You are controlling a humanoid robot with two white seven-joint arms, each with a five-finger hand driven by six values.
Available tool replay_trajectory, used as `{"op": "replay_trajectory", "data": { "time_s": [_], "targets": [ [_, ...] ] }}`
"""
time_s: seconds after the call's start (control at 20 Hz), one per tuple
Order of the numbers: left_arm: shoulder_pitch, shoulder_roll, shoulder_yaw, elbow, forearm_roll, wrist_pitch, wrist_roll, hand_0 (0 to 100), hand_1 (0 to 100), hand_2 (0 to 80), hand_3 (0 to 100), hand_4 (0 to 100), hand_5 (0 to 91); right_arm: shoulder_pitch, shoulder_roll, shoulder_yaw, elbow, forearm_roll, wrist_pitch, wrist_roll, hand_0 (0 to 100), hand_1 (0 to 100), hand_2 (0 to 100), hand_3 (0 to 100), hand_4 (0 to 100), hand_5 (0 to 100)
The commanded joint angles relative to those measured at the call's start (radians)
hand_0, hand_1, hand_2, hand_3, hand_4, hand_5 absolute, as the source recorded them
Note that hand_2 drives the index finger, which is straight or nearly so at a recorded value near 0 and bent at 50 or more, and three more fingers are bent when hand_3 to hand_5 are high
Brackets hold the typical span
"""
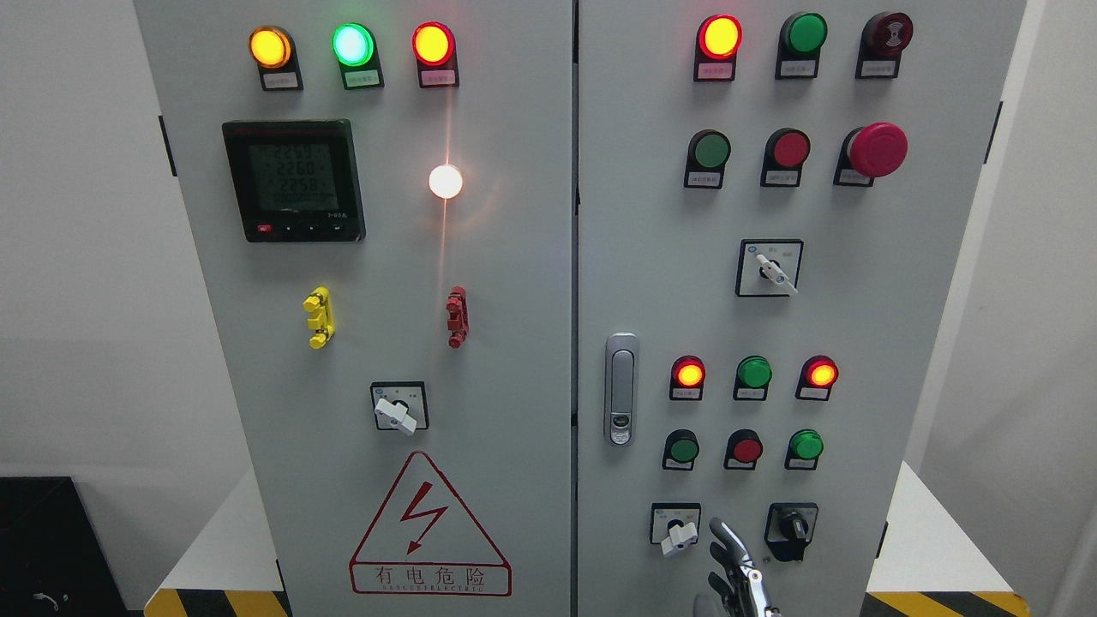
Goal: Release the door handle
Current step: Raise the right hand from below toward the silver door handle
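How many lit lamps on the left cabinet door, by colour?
Amber lamp: 1
Green lamp: 1
Red lamp: 1
White lamp: 1
Total: 4

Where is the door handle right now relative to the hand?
In the head view the silver door handle sits on the right door's left edge, left of the lower indicator lamps. The right hand is well below and to its right, not touching it.

Hand [733, 574]: showed at the bottom edge, right of centre, only partly in frame.
Fingers [724, 536]: silver and dark, pointed upward, loosely spread, grasping nothing.
Arm: cut off by the frame; its side could not be told.
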Motion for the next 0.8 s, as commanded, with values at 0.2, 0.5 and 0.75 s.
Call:
{"op": "replay_trajectory", "data": {
  "time_s": [0.2,0.5,0.75],
  "targets": [
    [0.020,0.000,0.000,0.000,0.000,0.000,0.000,12,56,0.0,0,0,0.0,-0.009,-0.001,-0.014,0.009,-0.002,0.001,0.001,43,16,0,14,16,17],
    [0.020,0.000,0.000,0.000,0.000,0.000,0.000,12,56,0.0,0,0,0.0,-0.021,-0.001,-0.017,0.018,-0.005,0.027,0.049,43,16,0,14,16,17],
    [0.020,0.000,0.000,0.000,0.001,0.000,0.000,12,56,0.0,0,0,0.0,-0.031,-0.001,-0.027,0.017,-0.004,0.044,0.056,42,16,0,15,21,20]
  ]
}}
